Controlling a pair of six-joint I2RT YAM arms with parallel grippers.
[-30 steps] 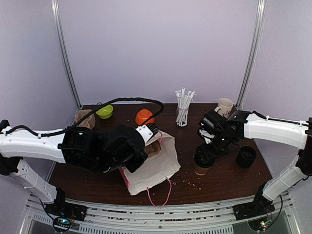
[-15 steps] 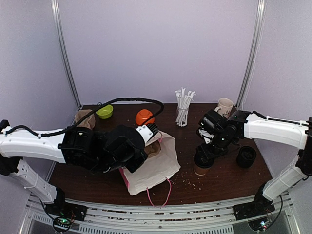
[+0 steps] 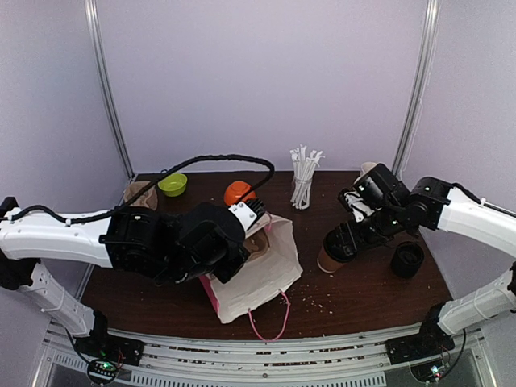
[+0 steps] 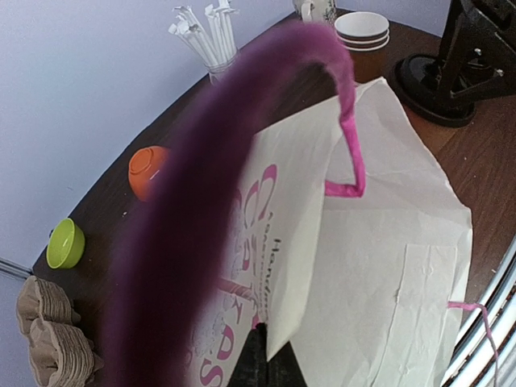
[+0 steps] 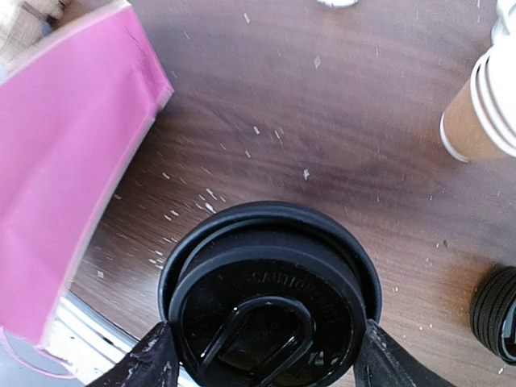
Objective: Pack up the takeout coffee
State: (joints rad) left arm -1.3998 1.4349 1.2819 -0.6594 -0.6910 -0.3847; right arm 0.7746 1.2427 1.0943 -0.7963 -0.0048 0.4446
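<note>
1. The right hand (image 5: 266,355) holds the takeout coffee (image 5: 270,282), tilted, right of centre in the top view.
2. The left hand (image 4: 262,363) pinches the paper bag (image 4: 387,266) at centre-left.
3. Better to level the cup first, then bring it above the bag mouth and lower it slowly.

Left wrist view: the handle (image 4: 205,201) smears into a purple blur across your lens. Your left hand (image 4: 262,367) is only a dark sliver at the bottom edge, closed. You cannot tell what it pinches. The top edge cuts the mug (image 4: 314,8).

Top view: your left hand shows over the bag's mouth. Your right hand (image 3: 339,242) covers most of the cup (image 3: 327,263), so only the brown base shows. The mug sits almost wholly behind the right arm.

Right wrist view: the lid (image 5: 270,278) hides the cup's body. Both fingers (image 5: 157,361) clasping it run off the bottom edge. The right edge cuts the lid stack (image 5: 497,310).
</note>
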